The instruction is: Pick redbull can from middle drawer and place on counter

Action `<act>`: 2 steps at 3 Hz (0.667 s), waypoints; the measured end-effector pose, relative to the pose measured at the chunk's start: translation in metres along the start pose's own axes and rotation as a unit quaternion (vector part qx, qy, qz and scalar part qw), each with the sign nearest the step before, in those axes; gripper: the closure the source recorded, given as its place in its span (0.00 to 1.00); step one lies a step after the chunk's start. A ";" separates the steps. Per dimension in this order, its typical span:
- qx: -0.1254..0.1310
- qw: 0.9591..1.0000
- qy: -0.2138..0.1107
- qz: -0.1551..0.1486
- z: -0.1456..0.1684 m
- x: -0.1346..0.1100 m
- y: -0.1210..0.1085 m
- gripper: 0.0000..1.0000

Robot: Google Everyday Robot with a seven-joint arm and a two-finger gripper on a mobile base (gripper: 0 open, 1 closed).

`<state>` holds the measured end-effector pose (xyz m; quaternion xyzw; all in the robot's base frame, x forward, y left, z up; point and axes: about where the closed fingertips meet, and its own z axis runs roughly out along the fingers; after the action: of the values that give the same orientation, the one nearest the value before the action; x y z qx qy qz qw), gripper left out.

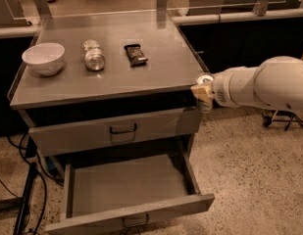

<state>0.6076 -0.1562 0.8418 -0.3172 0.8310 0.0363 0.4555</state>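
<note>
My gripper (202,92) comes in from the right on a white arm and is shut on the redbull can (206,105). It holds the can upright just off the counter's right front corner, with the silver top about level with the counter (156,70) surface. The middle drawer (126,187) is pulled wide open below and its floor is bare. The gripper is above and to the right of it.
On the counter stand a white bowl (43,58), a fatter shiny silver can (93,56) lying down and a dark snack bar (136,54). The top drawer (116,130) is closed. Cables (23,199) lie on the floor at left.
</note>
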 end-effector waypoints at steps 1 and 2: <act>-0.023 1.000 -0.006 0.004 0.006 -0.011 -0.003 1.00; -0.045 0.999 -0.021 -0.003 0.011 -0.042 -0.015 1.00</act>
<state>0.6402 -0.1433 0.8711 -0.3390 0.8180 0.0785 0.4580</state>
